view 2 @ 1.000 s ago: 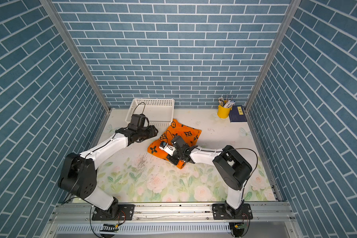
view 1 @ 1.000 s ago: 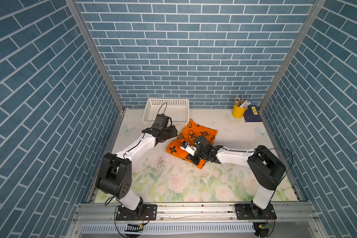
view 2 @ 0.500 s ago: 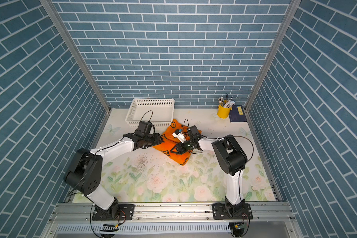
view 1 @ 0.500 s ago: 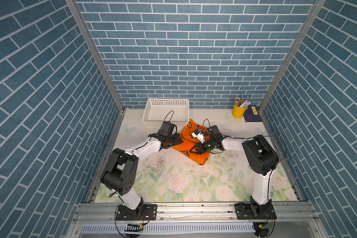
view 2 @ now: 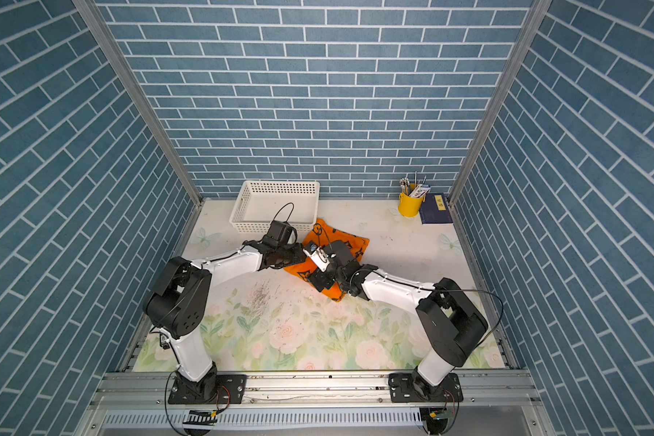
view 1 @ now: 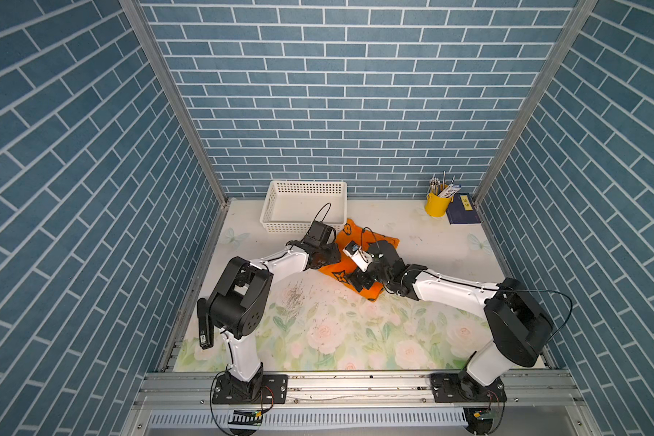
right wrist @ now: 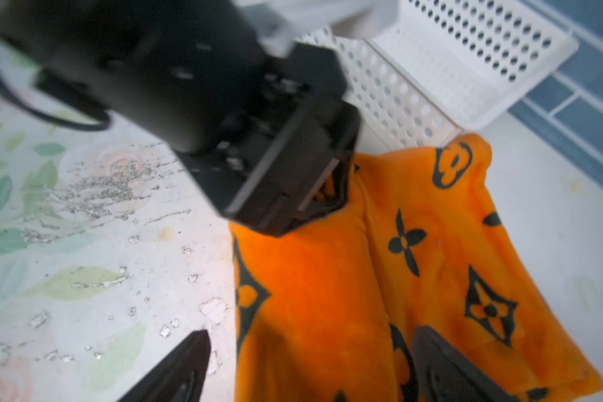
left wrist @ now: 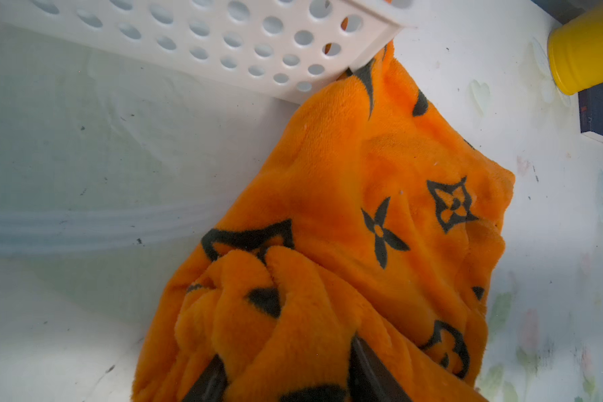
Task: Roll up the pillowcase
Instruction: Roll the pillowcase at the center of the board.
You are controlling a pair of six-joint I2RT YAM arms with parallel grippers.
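The orange plush pillowcase (view 1: 336,274) with black flower prints lies bunched and partly rolled on the table's middle, its far corner against the basket. In both top views the arms meet over it. My left gripper (view 1: 330,259) is at its left end. In the left wrist view this gripper (left wrist: 286,369) is part open around a thick fold of pillowcase (left wrist: 345,181). My right gripper (view 1: 359,281) hovers over the near end. In the right wrist view it (right wrist: 310,362) stands wide open, one finger over the table, the other over the pillowcase (right wrist: 303,296).
A white perforated basket (view 1: 304,205) stands at the back, touching the fabric's far corner. A yellow cup of pens (view 1: 437,204) and a dark blue book (view 1: 463,208) sit at the back right. A scuffed patch (view 1: 295,296) marks the floral table mat.
My right gripper went from shut to wide open, letting go of the fabric after carrying it away, and rose. The left gripper shifted right. The pillowcase lies more bunched.
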